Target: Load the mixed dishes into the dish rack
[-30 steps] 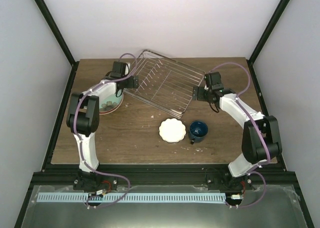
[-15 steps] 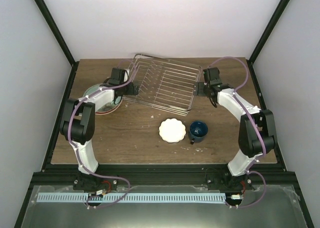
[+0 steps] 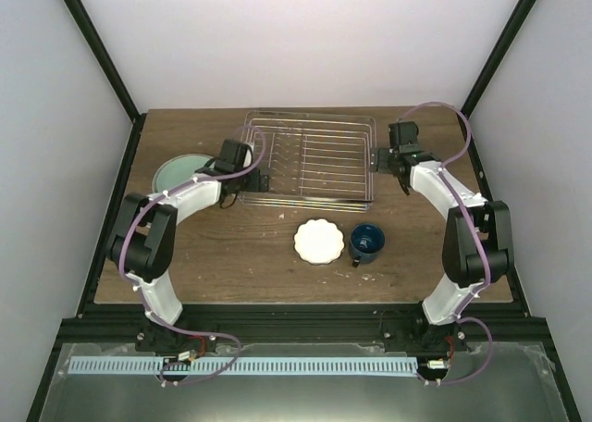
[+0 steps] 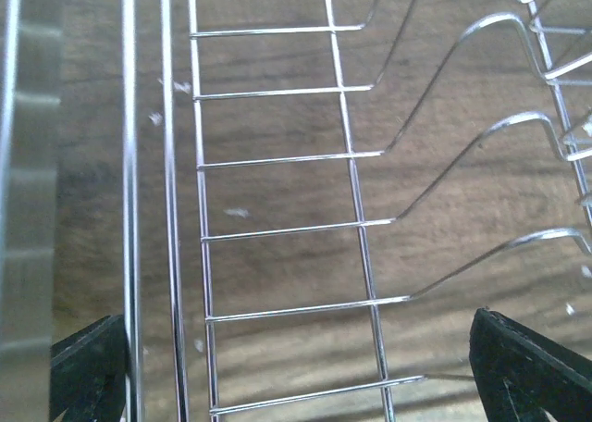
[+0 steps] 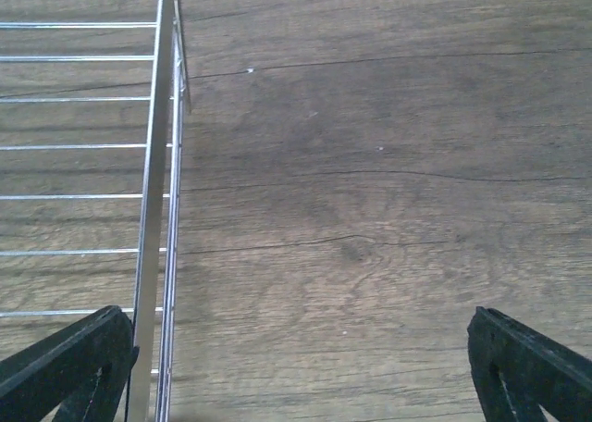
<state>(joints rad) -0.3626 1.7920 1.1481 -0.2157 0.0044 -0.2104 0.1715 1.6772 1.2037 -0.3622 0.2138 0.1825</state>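
The silver wire dish rack [image 3: 310, 158] sits empty and square to the table at the back centre. My left gripper [image 3: 248, 170] is at its left rim, jaws wide open, with the rim wire [image 4: 28, 209] just inside the left finger [image 4: 88, 366]. My right gripper [image 3: 379, 163] is at the right rim [image 5: 157, 209], also wide open, holding nothing. A pale-green plate [image 3: 180, 172] lies left of the rack. A white scalloped dish [image 3: 319, 242] and a dark blue mug [image 3: 366, 242] stand in front of the rack. The other plates and the bowl do not show.
Bare wooden table [image 3: 231, 255] stretches in front of the dishes and right of the rack [image 5: 370, 209]. White walls with black frame posts close in the back and both sides.
The rack has turned from a diagonal lie to square with the table. Both grippers moved with its ends. My left arm swung towards the front and uncovered the pale-green plate.
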